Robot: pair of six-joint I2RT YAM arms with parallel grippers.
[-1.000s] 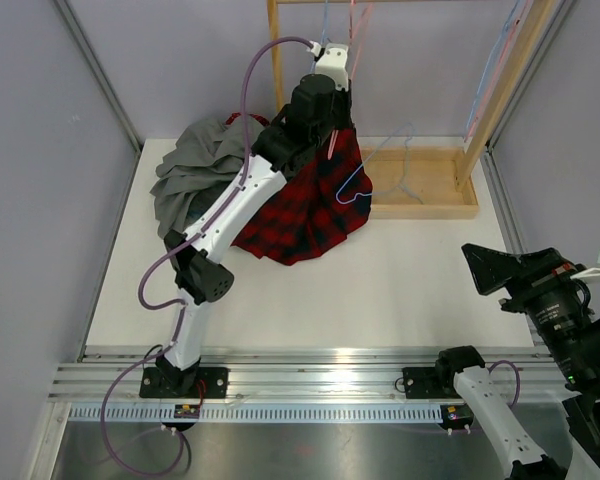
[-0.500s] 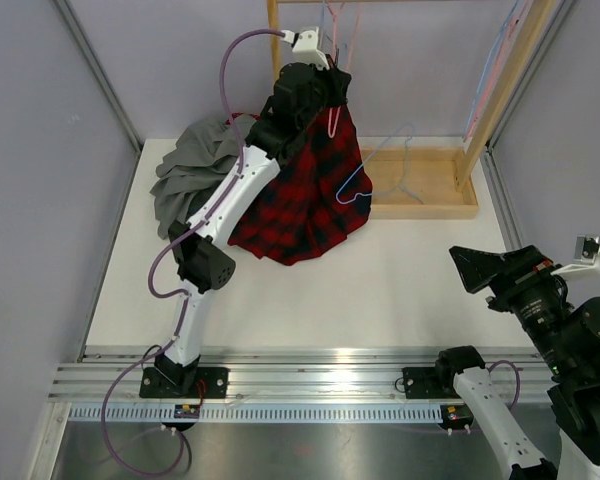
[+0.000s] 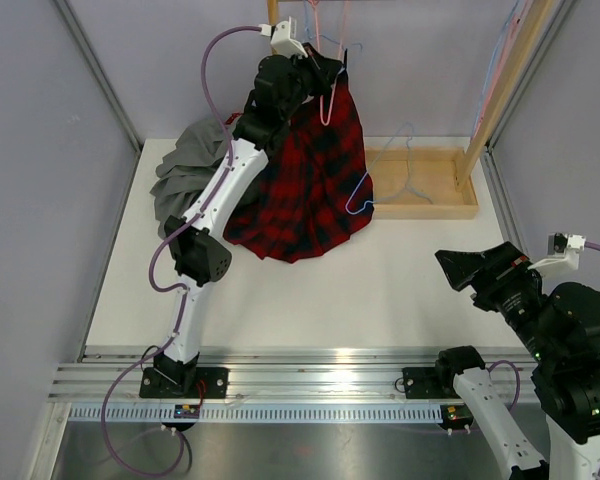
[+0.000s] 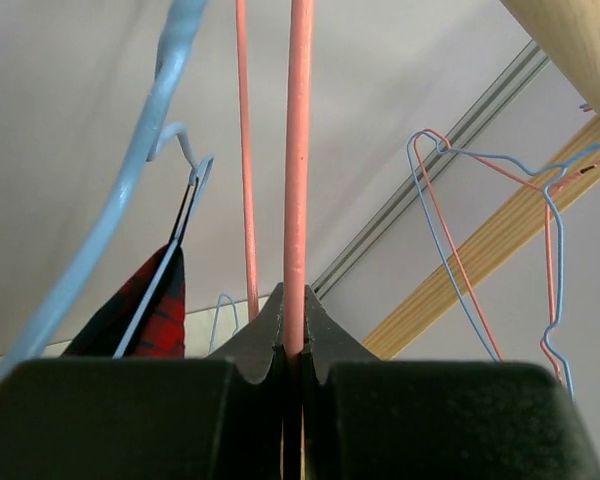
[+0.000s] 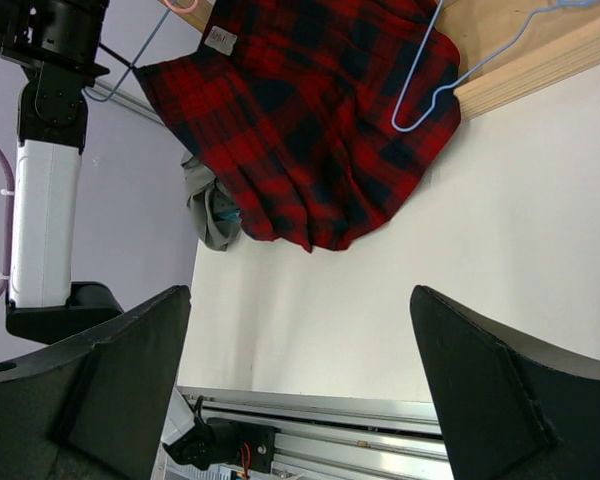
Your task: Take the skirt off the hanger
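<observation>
The skirt [image 3: 315,185] is woven plaid cloth, matt, in soft folds. The grey garment [image 3: 185,180] is matt cloth, crumpled. The hanger [image 4: 298,150] is thin wire with a smooth blue coating and a slight sheen. The rack [image 3: 425,210] is pale bare wood, smooth. The surface [image 3: 380,300] is white and matt. The rail [image 3: 320,372] is brushed metal, showing glare. The left end effector [image 4: 292,310] is matt black plastic. The arm shell [image 3: 235,165] is white semi-gloss plastic.
</observation>
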